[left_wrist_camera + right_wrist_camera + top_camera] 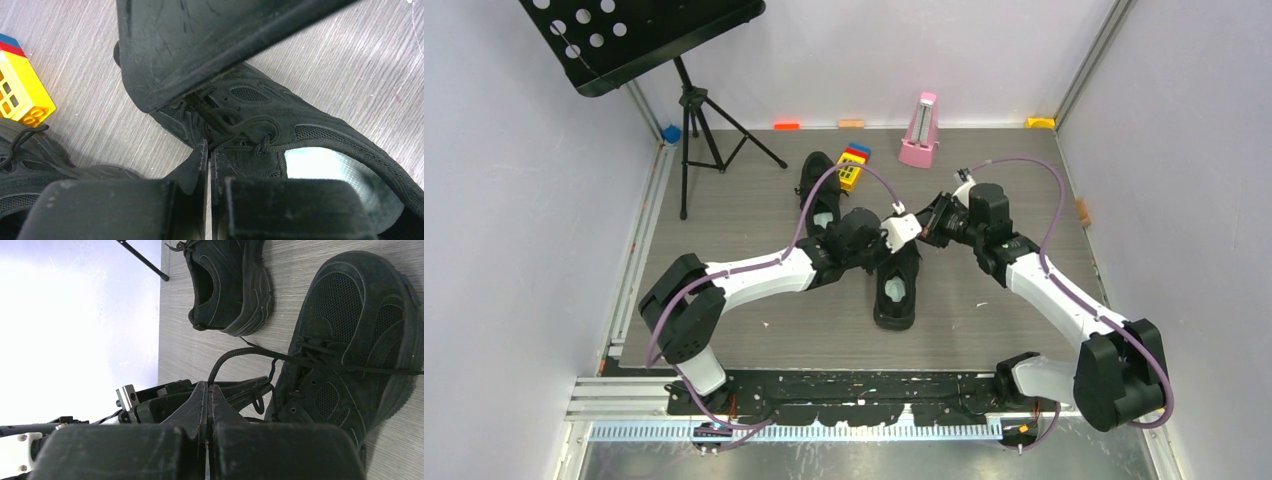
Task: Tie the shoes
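Near sneaker (pixel 896 285) sits in the middle of the table (pixel 744 200) between both arms, its mate (pixel 819 185) further back by the yellow toy block (pixel 854 165); laces (pixel 235 354) look thin, floppy and a bit slick, so I'd pinch near the ends, not the soft mesh upper; right gripper (pixel 209 390) is clamped on a lace strand; left gripper (pixel 208 150) closed tight, seemingly nipping one too.

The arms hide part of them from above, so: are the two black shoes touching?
Apart. The right wrist view shows a strip of bare table between the far shoe and the near shoe.
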Controlling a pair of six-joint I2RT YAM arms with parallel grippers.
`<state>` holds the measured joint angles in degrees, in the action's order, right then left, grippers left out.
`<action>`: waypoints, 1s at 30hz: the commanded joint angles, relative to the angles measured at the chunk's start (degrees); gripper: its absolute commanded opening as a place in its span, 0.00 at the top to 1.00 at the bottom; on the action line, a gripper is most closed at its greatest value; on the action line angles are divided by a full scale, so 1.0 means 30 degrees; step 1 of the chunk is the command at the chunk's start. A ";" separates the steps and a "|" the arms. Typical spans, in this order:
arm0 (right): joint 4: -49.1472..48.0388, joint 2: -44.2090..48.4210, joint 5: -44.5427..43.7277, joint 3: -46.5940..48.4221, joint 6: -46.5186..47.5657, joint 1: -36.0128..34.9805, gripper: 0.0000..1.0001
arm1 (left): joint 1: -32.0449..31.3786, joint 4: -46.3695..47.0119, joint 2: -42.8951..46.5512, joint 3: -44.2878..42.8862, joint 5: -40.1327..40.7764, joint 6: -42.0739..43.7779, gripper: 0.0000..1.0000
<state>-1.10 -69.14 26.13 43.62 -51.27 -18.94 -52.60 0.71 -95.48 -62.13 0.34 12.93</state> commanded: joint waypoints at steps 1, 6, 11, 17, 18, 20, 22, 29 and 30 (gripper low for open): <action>-0.1298 -0.0334 0.0352 0.0683 -0.0602 -0.0491 1.00 | 0.0004 0.1454 -0.0094 -0.0675 -0.0025 0.0450 1.00; -0.1282 -0.0712 -0.0192 0.0788 -0.0621 -0.1324 1.00 | -0.0015 0.2149 0.0167 -0.0152 -0.0025 0.0465 1.00; -0.1121 -0.1266 -0.1342 0.1035 -0.0451 -0.1770 1.00 | 0.0004 0.3496 0.0730 0.0883 -0.1450 0.0322 1.00; 0.0056 -0.1810 -0.2873 0.2047 0.0524 -0.1773 1.00 | 0.0013 0.3549 0.0999 0.1331 -0.1884 0.0295 1.00; 0.0197 -0.1973 -0.2967 0.2271 0.0695 -0.1758 1.00 | 0.0013 0.3606 0.1029 0.1430 -0.1920 0.0258 1.00; 0.1016 -0.2263 -0.3366 0.2682 0.1036 -0.1744 1.00 | 0.0017 0.3777 0.1128 0.1615 -0.1929 0.0210 1.00; 0.1677 -0.2537 -0.3809 0.3013 0.1270 -0.1745 1.00 | 0.0013 0.4010 0.1285 0.1806 -0.1900 0.0175 1.00; 0.2279 -0.2981 -0.3367 0.2921 0.1285 -0.1744 0.98 | 0.0256 0.4475 0.1200 0.1870 -0.2028 -0.0694 1.00; 0.2269 -0.2831 -0.3351 0.2768 0.1237 -0.1744 0.98 | 0.0322 0.4608 0.1185 0.1893 -0.2191 -0.0862 1.00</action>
<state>5.37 -78.28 16.36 51.37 -48.51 -24.03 -52.34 10.04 -93.93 -56.49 -4.38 12.21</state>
